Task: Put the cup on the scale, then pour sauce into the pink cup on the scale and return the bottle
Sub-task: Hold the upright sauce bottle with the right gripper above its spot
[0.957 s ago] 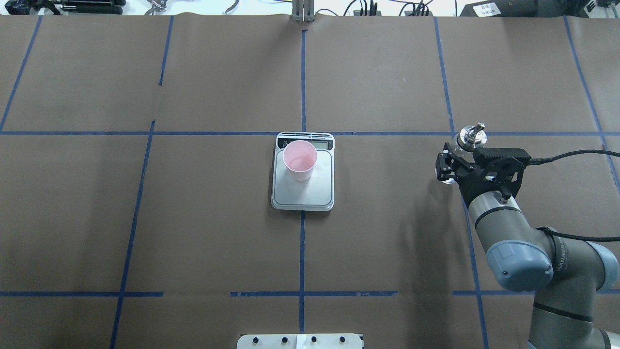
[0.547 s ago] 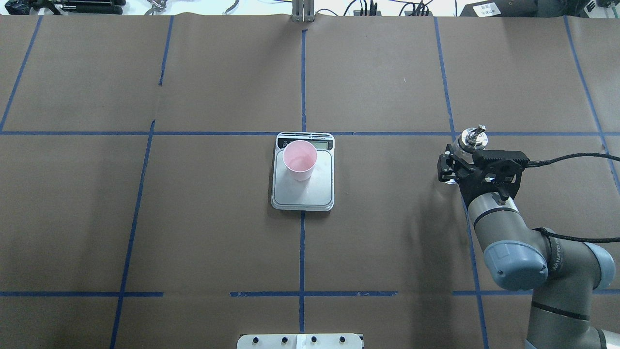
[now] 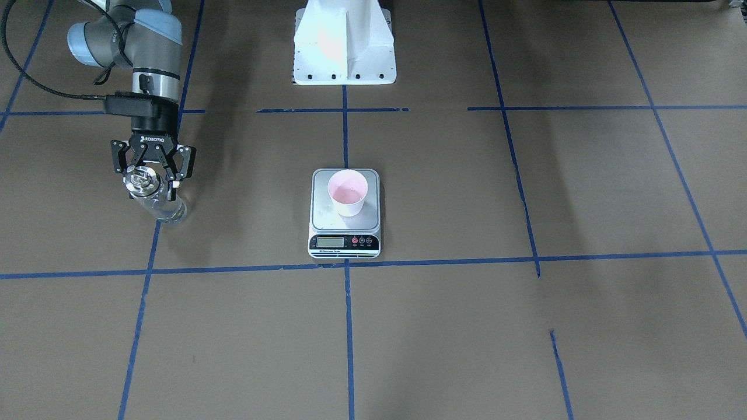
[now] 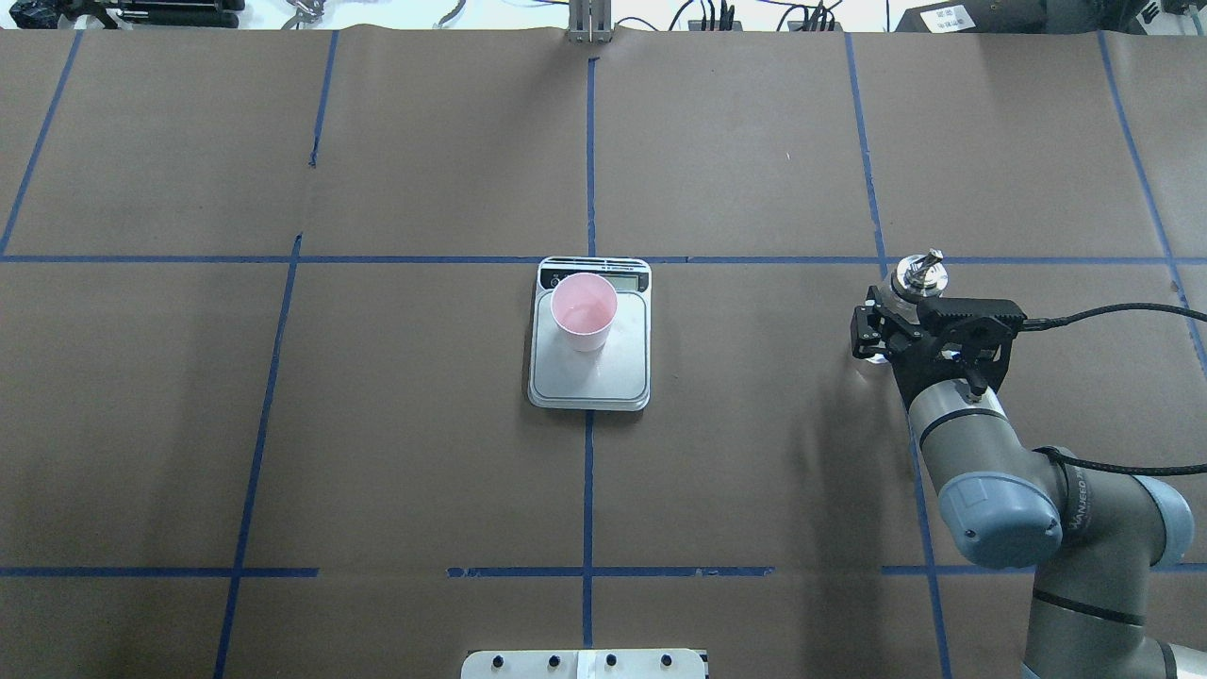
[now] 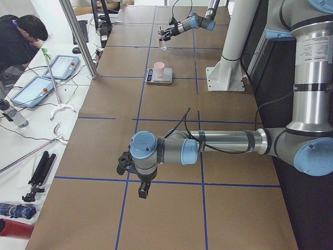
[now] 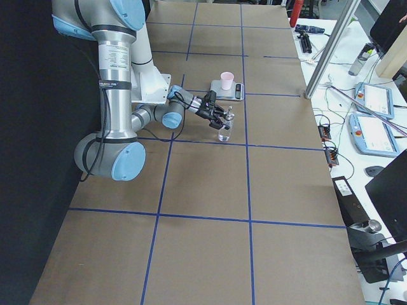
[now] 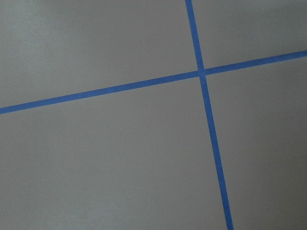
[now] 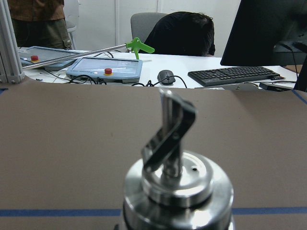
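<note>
The right arm is reaching forward over the right side of the table with its forearm sloping down, and the right hand (image 4: pixel 884 325) is holding its two black fingers (image 3: pixel 174 182) closed around the glass body of the bottle (image 3: pixel 153 198) just under the silver cap, the bottle standing upright with its base on the table. The left arm is stretching out low and level over the near end of the table in the left side view, its wrist bent so the left hand (image 5: pixel 126 165) is pointing down; its fingers are wide apart.
</note>
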Robot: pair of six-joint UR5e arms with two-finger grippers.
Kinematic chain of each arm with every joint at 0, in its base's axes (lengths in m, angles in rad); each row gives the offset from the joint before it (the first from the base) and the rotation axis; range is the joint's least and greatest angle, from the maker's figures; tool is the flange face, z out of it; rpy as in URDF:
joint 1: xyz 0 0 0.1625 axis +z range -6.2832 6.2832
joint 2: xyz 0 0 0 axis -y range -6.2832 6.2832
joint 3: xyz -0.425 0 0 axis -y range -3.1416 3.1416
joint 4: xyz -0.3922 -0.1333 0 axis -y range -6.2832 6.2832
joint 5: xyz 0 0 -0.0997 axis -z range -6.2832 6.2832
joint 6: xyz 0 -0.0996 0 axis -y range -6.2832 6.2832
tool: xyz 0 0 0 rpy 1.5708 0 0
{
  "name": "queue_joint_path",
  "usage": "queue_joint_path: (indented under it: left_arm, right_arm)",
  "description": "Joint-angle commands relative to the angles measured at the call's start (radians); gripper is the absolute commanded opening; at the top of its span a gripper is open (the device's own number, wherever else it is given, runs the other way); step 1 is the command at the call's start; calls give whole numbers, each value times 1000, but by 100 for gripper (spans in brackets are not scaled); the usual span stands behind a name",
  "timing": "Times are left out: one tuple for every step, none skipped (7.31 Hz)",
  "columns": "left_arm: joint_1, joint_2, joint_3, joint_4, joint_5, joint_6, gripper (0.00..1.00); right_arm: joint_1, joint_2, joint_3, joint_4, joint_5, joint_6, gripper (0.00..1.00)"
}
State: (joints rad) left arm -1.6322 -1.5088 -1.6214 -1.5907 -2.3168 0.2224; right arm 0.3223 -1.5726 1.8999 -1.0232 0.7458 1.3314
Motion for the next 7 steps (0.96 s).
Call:
queue_joint_path:
  left_arm:
    - [0, -1, 0, 0, 0, 0, 100]
    - [6, -2, 0, 0, -1, 0, 100]
    - [8, -1, 0, 0, -1, 0, 100]
    - [9, -2, 0, -2, -1, 0, 100]
    - [11, -2, 0, -2, -1, 0, 100]
    - [11, -2, 0, -2, -1, 0, 100]
    - [11, -2, 0, -2, -1, 0, 100]
  right_arm:
    - [-6, -4, -1, 0, 1, 0, 0]
    - [-8, -3, -1, 0, 1, 0, 0]
    - [-9, -4, -5, 0, 1, 0, 0]
    - [-12, -4, -13, 0, 1, 0, 0]
    - [-12, -4, -13, 0, 1, 0, 3]
    - [-12, -4, -13, 0, 0, 0, 7]
    - [-14, -4, -13, 0, 0, 0, 19]
